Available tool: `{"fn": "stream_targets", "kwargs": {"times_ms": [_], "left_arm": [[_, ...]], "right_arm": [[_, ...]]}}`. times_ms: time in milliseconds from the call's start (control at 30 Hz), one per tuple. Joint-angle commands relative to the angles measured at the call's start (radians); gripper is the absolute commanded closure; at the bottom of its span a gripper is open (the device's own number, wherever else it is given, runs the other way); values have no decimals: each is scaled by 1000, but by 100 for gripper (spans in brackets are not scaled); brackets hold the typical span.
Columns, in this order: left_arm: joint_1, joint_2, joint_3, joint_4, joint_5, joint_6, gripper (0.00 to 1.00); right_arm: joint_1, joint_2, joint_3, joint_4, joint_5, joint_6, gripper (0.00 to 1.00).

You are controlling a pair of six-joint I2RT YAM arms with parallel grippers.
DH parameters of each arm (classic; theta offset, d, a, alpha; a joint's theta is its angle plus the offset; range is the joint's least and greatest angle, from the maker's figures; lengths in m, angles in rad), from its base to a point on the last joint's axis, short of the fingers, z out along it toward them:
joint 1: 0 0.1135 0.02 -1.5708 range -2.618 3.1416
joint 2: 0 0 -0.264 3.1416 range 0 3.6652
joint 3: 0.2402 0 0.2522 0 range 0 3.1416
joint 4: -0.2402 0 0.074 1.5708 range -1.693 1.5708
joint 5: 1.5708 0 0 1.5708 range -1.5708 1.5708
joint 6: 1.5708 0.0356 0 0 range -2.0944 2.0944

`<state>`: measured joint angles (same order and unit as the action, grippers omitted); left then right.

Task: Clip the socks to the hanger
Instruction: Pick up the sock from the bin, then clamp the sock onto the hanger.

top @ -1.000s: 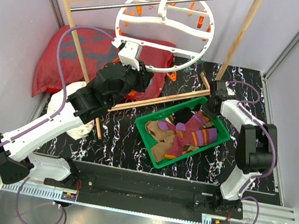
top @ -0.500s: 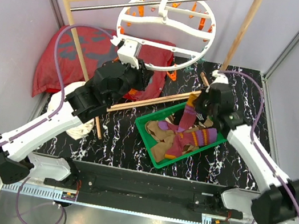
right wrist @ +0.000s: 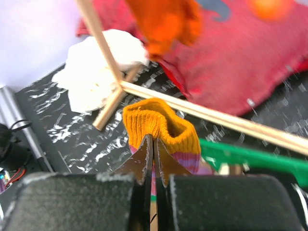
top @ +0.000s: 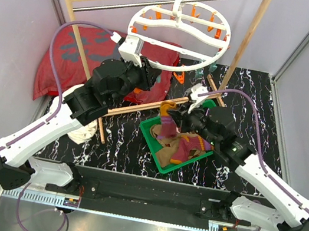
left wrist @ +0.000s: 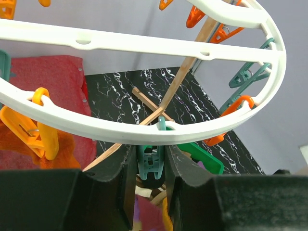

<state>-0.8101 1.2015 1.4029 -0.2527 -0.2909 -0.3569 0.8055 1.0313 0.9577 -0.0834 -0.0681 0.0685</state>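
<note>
Change over the last second: the right arm has swung from the far right corner of the bin (top: pixel 150 146) to its left end and has come up with a striped sock (right wrist: pixel 159 122). The sock is out of the pile and hangs from the right gripper (right wrist: pixel 153 144), which is clamped on its orange cuff. The foot trails down towards the bin, where the other socks (top: pixel 182 147) lie. The hanger (top: pixel 175 68) has also been tipped, its near rim raised and flatter than before.

Meaning: pick done. The sock is now below and just right of the hanger's near rim, not yet at a clip. Judged next: bring the cuff up into the clip.

Pose: the left arm reaches far and up. The left gripper (left wrist: pixel 150 159) is closed on a teal clip (left wrist: pixel 149 166) under the near rim, probably to squeeze it open. The right arm stretches high and leftward across the bin, fingers pointing at the left arm.
</note>
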Motion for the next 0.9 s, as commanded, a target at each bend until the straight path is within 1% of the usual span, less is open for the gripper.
{"fn": "stream_targets", "kwargs": {"times_ms": [0,67,167,467,867], "left_arm": [[-4,-14,35,49,36,-24,100],[-4,-14,31,49,42,-28,100],[-4,-17,21,49,48,-28,100],[-4,-28,-8,49,65,-27,100],[-4,-36,-25,32,75,-24,100]], "right_arm": [[63,59,52,189,7,-96,100],[84,72,61,236,20,-117,100],[95,96,87,257,33,-153,100],[100,98,125,258,63,-246,100],[100,95,139,278,129,-305,100]]}}
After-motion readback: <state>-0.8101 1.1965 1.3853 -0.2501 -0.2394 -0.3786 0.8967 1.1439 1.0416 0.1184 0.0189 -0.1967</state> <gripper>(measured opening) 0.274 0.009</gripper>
